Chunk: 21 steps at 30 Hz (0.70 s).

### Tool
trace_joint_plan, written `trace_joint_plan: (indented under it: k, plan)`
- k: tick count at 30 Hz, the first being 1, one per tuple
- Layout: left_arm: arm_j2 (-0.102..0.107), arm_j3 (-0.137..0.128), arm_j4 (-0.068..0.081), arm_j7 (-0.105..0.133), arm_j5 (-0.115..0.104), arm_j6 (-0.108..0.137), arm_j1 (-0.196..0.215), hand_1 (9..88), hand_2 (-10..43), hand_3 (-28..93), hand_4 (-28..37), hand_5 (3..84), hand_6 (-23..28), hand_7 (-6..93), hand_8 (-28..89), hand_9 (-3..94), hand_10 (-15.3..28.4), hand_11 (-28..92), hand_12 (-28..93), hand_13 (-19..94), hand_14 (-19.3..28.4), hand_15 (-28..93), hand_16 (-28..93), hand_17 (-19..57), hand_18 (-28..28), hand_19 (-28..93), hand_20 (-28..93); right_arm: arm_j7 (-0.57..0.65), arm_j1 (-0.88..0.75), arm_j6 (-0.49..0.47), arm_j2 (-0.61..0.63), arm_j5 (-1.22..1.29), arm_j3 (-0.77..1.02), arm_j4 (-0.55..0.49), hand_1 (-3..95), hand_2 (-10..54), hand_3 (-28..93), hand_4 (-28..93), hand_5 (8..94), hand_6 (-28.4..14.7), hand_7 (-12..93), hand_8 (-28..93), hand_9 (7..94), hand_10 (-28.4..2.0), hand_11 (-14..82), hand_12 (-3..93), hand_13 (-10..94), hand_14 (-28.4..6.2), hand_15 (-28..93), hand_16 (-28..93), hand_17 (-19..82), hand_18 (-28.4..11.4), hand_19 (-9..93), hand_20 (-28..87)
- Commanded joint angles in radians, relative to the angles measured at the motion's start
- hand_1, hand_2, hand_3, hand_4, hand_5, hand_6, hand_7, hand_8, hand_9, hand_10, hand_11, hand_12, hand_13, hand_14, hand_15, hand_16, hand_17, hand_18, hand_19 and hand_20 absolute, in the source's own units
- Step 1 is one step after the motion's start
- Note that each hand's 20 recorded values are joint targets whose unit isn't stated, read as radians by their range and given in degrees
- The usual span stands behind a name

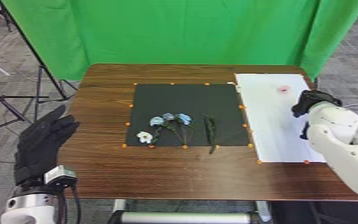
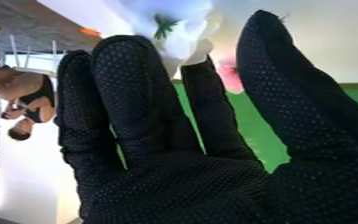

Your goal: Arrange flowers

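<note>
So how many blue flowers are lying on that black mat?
3: bunched a little left of the black mat's middle, with a left bloom, a middle bloom and a right bloom. Another could be hidden beneath them.

The head view looks forward and down on the counter [image 1: 184,175]; the right wrist view looks very near along the right hand [image 1: 312,101]; both contain the green curtain [image 1: 184,40].
</note>
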Motion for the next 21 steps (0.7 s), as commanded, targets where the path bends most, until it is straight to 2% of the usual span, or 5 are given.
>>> trace_joint_plan:
  k: [1,5,7,12,21]
  plan:
    - [-0.011,-0.003,0.002,-0.013,0.010,-0.018,0.000,26.5,4.8,80,-18.4,44.6,12.4,12.5,-9,39.5,22.0,38,9,28,28.4,69,-17,-8.4,23.8,63,4,-0.001,-0.017,0.065,0.016,-0.044,-0.042,0.023,37.8,-6.3,86,-27,52.0,-5.0,18,-11,57.6,-15.8,22.4,17.1,61,-10.7,76,15,35,-20.4,93,4]
    - [-0.010,-0.005,0.001,-0.010,0.010,-0.016,0.003,26.6,4.8,80,-18.5,44.6,12.4,12.5,-9,39.5,22.0,38,9,28,28.4,69,-17,-8.4,23.8,63,4,0.007,-0.003,0.163,0.040,-0.068,-0.100,0.039,43.4,-8.0,84,-28,59.0,-3.2,23,-14,63.7,-13.0,27.1,17.0,65,-7.5,73,21,37,-19.0,93,4]
    - [0.009,0.002,0.002,0.003,-0.004,-0.006,0.005,26.6,4.8,80,-18.5,44.6,12.4,12.5,-9,39.5,22.0,38,9,28,28.4,69,-17,-8.4,23.8,63,4,0.009,0.004,0.200,0.051,-0.076,-0.124,0.043,46.6,-8.7,81,-28,62.4,-2.9,26,-5,69.5,-10.7,22.7,24.1,67,-6.4,72,23,38,-18.6,93,5]
    - [0.010,0.005,0.003,0.000,-0.002,-0.009,0.001,26.5,4.8,80,-18.4,44.6,12.4,12.5,-9,39.6,22.0,38,9,28,28.4,69,-17,-8.4,23.8,63,4,0.026,0.015,0.274,0.068,-0.105,-0.170,0.053,53.5,-9.3,77,-28,71.2,-0.6,34,-1,82.5,-7.8,15.8,36.4,74,-4.2,69,24,42,-17.7,93,8]
    - [0.015,0.004,0.001,0.003,-0.004,-0.006,0.006,26.6,4.8,80,-18.5,44.6,12.4,12.5,-9,39.6,22.1,38,9,28,28.4,69,-17,-8.4,23.8,63,4,0.046,0.063,0.366,0.103,-0.116,-0.254,0.055,55.3,-9.5,78,-28,76.8,0.3,33,1,87.1,-5.5,17.0,38.3,78,-3.5,68,23,46,-17.8,93,13]
